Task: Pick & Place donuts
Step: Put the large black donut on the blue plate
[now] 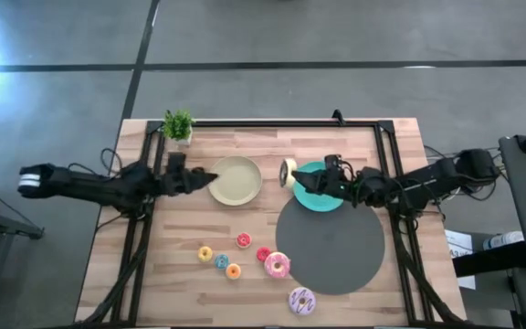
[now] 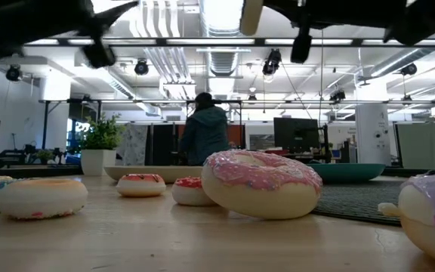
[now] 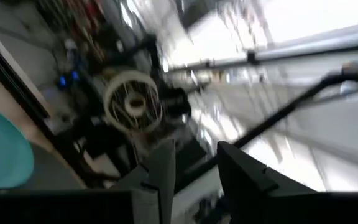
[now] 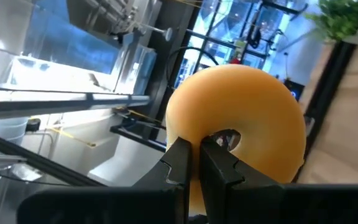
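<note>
My right gripper (image 1: pixel 305 177) is shut on the orange/brown donut (image 1: pixel 289 172), high over the gap between the beige plate (image 1: pixel 236 180) and the teal plate (image 1: pixel 329 197). The low view shows that donut (image 2: pixel 251 15) far above the table. My left gripper (image 1: pixel 208 179) is open and empty at the beige plate's left rim. The pink donut (image 1: pixel 277 265) and the lilac sprinkled donut (image 1: pixel 301 301) lie flat on the table near its front edge. So do the small ones: two red (image 1: pixel 244 240) (image 1: pixel 263 254), yellow (image 1: pixel 205 253), blue (image 1: pixel 221 261) and orange (image 1: pixel 234 270). My right gripper (image 4: pixel 199 146) pinches the orange/brown donut by its ring beside the hole (image 4: pixel 227 138), with one fingertip (image 4: pixel 219 155) at the hole's edge. The fingers come level from the table's right. The donut stands on edge, lifted clear of the table and both plates.
A dark round mat (image 1: pixel 330 239) lies right of the loose donuts, partly under the teal plate. A small potted plant (image 1: pixel 179 125) stands at the far left corner. A black frame (image 1: pixel 272 123) edges the table. A person (image 2: pixel 205 128) stands in the room beyond.
</note>
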`<action>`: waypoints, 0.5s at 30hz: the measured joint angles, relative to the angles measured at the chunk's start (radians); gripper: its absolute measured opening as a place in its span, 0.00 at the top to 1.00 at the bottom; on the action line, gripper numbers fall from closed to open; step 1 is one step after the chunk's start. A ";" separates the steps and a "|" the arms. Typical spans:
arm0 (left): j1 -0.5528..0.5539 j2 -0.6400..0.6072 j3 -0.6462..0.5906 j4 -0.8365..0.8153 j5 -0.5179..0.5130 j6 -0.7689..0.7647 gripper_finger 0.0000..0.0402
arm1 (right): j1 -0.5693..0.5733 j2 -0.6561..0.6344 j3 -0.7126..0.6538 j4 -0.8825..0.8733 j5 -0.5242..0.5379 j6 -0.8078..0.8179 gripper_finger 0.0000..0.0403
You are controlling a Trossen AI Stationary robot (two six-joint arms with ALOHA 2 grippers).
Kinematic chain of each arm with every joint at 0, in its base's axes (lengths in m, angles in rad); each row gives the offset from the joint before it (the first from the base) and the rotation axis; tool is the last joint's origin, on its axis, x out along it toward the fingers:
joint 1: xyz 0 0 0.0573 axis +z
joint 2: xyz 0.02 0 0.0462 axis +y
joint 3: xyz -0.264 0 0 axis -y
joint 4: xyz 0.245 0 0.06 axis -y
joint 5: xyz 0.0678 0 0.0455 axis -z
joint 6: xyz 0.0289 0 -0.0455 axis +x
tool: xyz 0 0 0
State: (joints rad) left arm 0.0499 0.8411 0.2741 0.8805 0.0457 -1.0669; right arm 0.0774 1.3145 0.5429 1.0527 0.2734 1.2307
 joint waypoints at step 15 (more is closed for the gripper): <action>0.290 0.562 0.296 0.537 0.411 -0.268 0.77 | -0.025 0.005 0.129 0.024 -0.083 -0.180 0.97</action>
State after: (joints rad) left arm 0.3395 1.4028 0.5704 1.4179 0.4567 -1.3348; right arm 0.0521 1.3192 0.6714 1.0764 0.1905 1.0509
